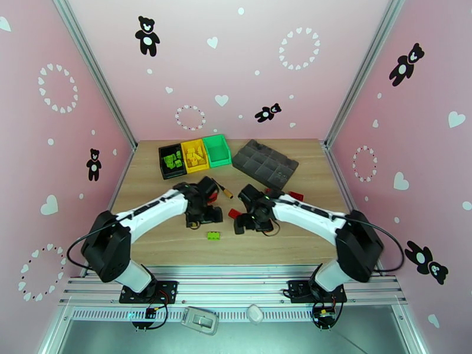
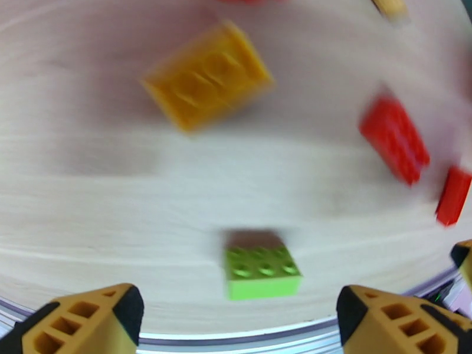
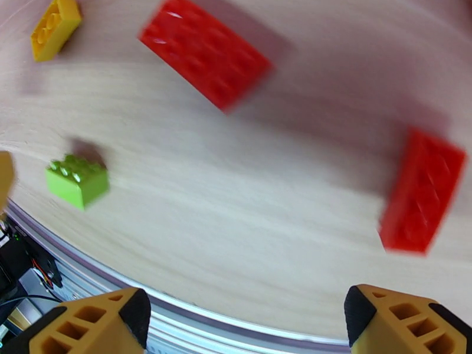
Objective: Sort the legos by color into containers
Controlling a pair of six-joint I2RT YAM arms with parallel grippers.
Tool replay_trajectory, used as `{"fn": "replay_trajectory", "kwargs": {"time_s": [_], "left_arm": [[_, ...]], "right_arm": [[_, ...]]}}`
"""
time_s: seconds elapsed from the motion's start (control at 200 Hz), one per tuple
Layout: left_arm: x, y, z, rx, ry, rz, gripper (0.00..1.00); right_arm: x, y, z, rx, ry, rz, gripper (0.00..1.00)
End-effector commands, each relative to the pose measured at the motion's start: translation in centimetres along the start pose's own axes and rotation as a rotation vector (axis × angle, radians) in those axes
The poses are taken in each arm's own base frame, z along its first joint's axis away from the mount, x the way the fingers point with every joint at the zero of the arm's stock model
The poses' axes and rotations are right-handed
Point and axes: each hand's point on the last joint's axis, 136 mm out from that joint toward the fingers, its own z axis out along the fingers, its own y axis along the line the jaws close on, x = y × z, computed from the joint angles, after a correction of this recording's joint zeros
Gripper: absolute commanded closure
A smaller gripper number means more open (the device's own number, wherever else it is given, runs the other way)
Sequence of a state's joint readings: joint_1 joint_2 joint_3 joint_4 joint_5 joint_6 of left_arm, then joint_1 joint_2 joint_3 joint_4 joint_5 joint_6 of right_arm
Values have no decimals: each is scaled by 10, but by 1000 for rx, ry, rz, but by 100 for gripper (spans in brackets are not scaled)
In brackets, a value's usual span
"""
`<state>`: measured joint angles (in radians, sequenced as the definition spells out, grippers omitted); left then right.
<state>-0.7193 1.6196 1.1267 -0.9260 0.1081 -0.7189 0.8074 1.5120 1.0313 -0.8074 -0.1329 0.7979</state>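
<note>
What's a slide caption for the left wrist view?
Open left gripper near a lime green studded plastic brick; yellow brick and red bricks beyond.

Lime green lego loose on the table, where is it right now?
In the top view the lime green lego lies on the table near its front edge, just in front of the left arm's gripper.
</note>
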Motion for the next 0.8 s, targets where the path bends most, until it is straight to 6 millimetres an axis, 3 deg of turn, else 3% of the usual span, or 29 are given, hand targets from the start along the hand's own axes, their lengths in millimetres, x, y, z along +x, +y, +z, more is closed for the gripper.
{"fn": "replay_trajectory", "kwargs": {"time_s": [0.0, 0.325, 0.556, 0.796], "left_arm": [[8, -6, 16, -55, 25, 5, 8], [22, -5, 45, -137, 73, 12, 16], [21, -11, 47, -124, 74, 11, 40], [22, -8, 35, -117, 58, 6, 57]], "right_arm": [[6, -14, -7, 14, -39, 50, 7], [12, -19, -17, 2, -76, 68, 7], [10, -16, -19, -14, -90, 74, 7], [-1, -4, -19, -37, -91, 51, 7]]}}
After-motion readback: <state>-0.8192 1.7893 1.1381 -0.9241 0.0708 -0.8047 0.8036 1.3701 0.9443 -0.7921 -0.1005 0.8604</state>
